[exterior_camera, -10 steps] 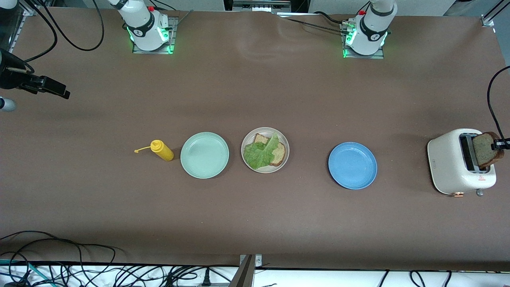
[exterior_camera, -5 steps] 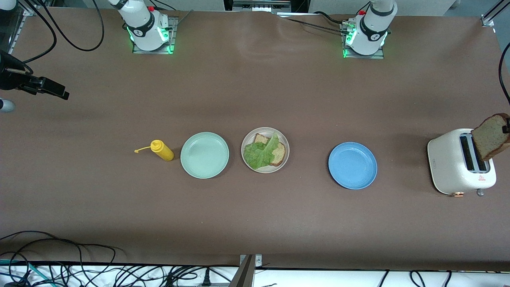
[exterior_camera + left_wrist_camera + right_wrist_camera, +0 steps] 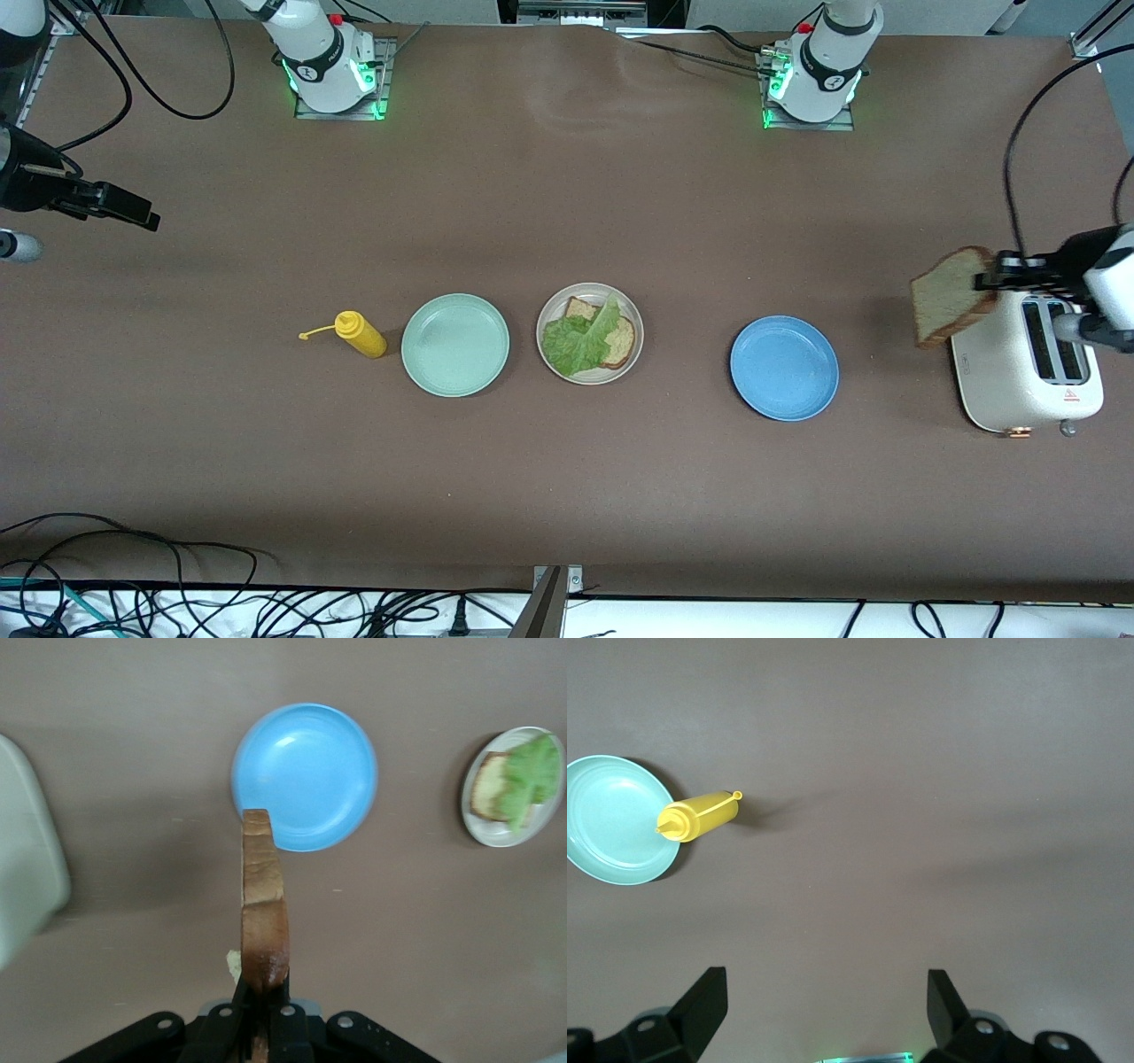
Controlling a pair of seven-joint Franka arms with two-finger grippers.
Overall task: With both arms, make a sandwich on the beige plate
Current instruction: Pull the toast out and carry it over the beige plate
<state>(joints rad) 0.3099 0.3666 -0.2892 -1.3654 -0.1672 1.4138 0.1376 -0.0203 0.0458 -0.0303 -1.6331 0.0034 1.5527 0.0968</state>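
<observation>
We hold 1 light, crumbly bread slice (image 3: 952, 295) by its crust edge, left gripper (image 3: 990, 282) clamped, over the desk beside the toaster (image 3: 1019, 381); right gripper (image 3: 824, 1001) waits, spread.

A matte brown desk (image 3: 567, 461) is carrying a pale beige speckled round plate (image 3: 549, 319), a mint-green round plate (image 3: 455, 345), a bright blue round plate (image 3: 784, 368), a yellow plastic squeeze bottle (image 3: 361, 334) and a cream-white toaster (image 3: 1001, 377). The beige plate is showing ruffled green lettuce (image 3: 580, 341) over a brown, darker-crusted bread slice (image 3: 622, 341). The black left gripper (image 3: 990, 282) is showing against a second brown bread slice (image 3: 950, 297).
</observation>
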